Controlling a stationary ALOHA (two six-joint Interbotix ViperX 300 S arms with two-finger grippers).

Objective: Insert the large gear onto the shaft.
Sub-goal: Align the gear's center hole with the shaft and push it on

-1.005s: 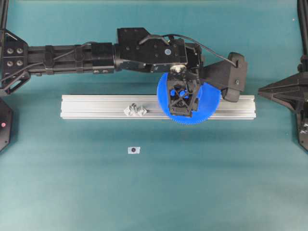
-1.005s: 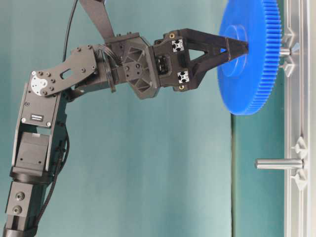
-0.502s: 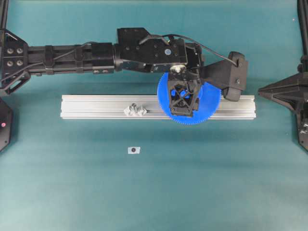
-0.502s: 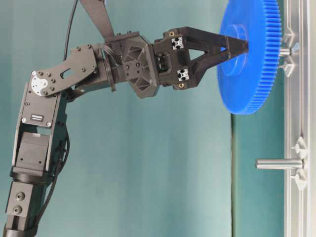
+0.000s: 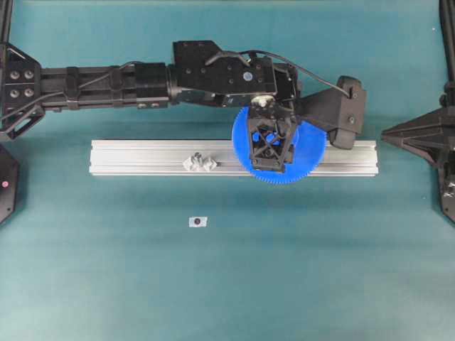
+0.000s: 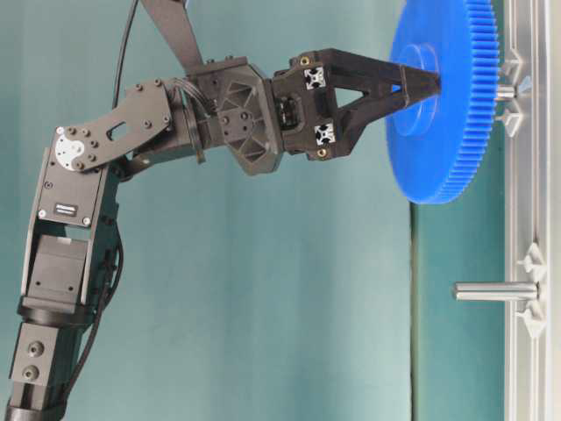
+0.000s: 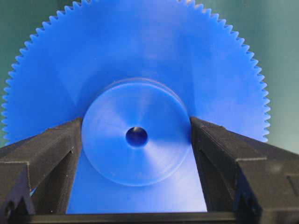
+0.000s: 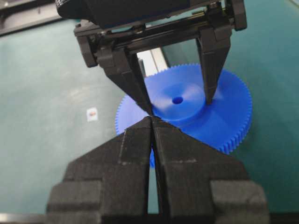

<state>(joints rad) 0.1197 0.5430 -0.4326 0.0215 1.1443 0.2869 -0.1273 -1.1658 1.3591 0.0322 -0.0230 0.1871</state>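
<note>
Left gripper (image 6: 419, 85) is clamped on the raised hub of the large gear (image 5: 306, 160), one finger on each side of the hub — the left wrist view shows both fingers (image 7: 51, 154) pressed against it, with the centre hole clear between them. In the table-level view the gear (image 6: 443, 132) sits flat-on to the aluminium rail (image 6: 526, 175), with the shaft (image 6: 505, 90) visible just behind it, between gear and rail; whether the pin is through the hole cannot be told from that view. A second, bare pin (image 6: 495, 291) stands out of the rail further along, flanked by small clear diamond-shaped pieces (image 6: 533, 260).

From overhead the rail (image 5: 142, 158) lies across a plain teal table surface (image 5: 227, 284), and the gear covers its right part. The clear pieces of the other pin (image 5: 200, 163) show near the rail's middle. A small white tag (image 5: 198, 222) with a dark spot lies on the table well apart from the rail.

Right gripper (image 8: 152, 126) has its two fingers pressed together — nothing between them — and it looks on at the gear (image 8: 229, 126) from the side. At the right edge of the overhead view the right arm (image 5: 426, 131) stays off the rail.
</note>
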